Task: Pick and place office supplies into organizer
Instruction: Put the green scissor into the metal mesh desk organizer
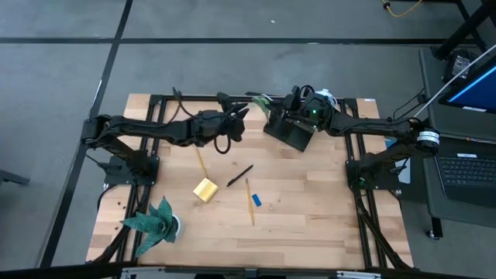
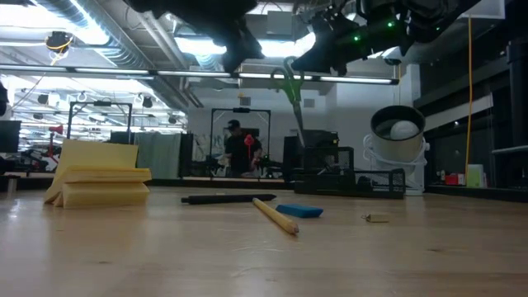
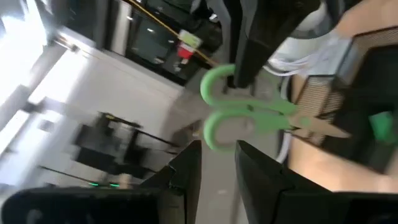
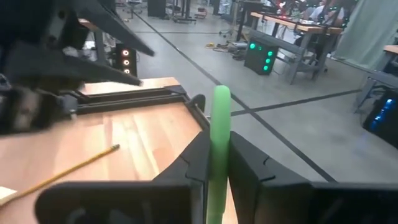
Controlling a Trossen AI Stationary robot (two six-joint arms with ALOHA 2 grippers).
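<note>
**Right tool holds scissors beside the organizer, handover nearly done**

Right tool (image 4: 214, 163) is clamped on the green-handled scissors (image 3: 239, 115), holding them in the air just beside the black organizer (image 1: 288, 130) at the far edge of the worktop (image 1: 310, 201). Left tool (image 3: 217, 165) sits just short of the scissor handles, fingers apart and gripping nothing. The step in hand looks like a handover. Next, the right tool should lower the scissors into a compartment. Sticky-note pad (image 1: 204, 190), pen (image 1: 239, 176), pencil (image 1: 249, 203) and blue block (image 1: 256, 200) wait nearer the front.
</note>
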